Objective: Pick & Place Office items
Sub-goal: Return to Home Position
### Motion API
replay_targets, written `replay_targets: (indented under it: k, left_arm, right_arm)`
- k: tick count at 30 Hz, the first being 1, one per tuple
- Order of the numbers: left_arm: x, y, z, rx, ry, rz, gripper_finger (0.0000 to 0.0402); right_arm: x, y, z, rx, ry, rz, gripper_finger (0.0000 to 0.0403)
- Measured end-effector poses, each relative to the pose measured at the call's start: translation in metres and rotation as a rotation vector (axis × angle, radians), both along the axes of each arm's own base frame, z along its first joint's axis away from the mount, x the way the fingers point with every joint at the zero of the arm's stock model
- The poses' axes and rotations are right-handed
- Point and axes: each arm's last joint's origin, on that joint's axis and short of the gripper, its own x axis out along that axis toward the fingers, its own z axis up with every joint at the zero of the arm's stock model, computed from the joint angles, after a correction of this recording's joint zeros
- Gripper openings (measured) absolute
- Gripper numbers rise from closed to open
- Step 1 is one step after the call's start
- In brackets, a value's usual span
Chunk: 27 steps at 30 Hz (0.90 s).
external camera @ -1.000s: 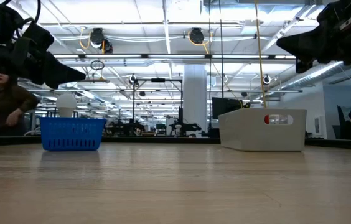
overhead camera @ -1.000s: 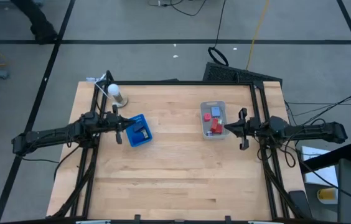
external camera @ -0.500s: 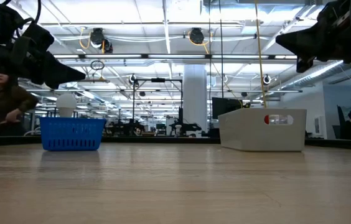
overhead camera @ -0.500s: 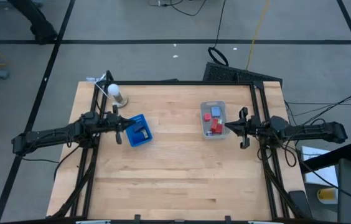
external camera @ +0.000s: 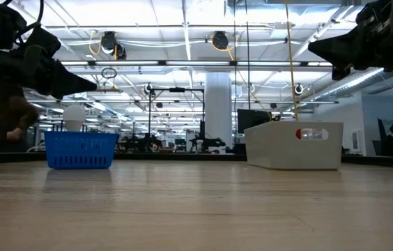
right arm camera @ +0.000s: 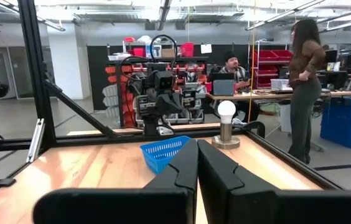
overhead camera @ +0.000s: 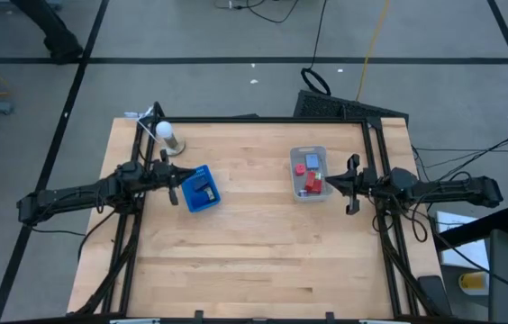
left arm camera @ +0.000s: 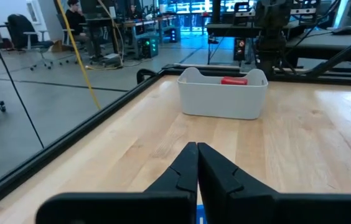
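Note:
A whitish-grey plastic bin at the table's far right holds several small office items, red and grey-blue. A blue tray stands at the far left with a dark piece in it. My left gripper hovers shut just left of the blue tray, above the table. My right gripper hovers shut just right of the bin. In the left wrist view the shut fingers point toward the bin; in the right wrist view the shut fingers point toward the tray.
A lamp with a white round bulb stands on the table's far left corner. Black frame rails run along the table's sides. The near half of the wooden table is bare. A person stands beyond the table.

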Motion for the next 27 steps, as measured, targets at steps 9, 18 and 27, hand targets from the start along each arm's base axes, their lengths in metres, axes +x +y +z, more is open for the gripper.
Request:
replay_targets:
  k: [9, 18, 27]
  left_arm:
    - [0.0000, 0.0000, 0.0000, -0.001, -0.001, 0.000, 0.0021]
    - [0.0000, 0.0000, 0.0001, -0.002, -0.001, 0.001, 0.0026]
    - [0.0000, 0.0000, 0.0002, -0.002, -0.002, 0.001, 0.0026]
  right_arm:
    - [0.0000, 0.0000, 0.0000, -0.001, 0.000, 0.000, 0.0004]
    - [0.0000, 0.0000, 0.0000, -0.001, 0.000, 0.001, 0.0004]
    - [0.0000, 0.0001, 0.0000, -0.001, 0.000, 0.001, 0.0004]
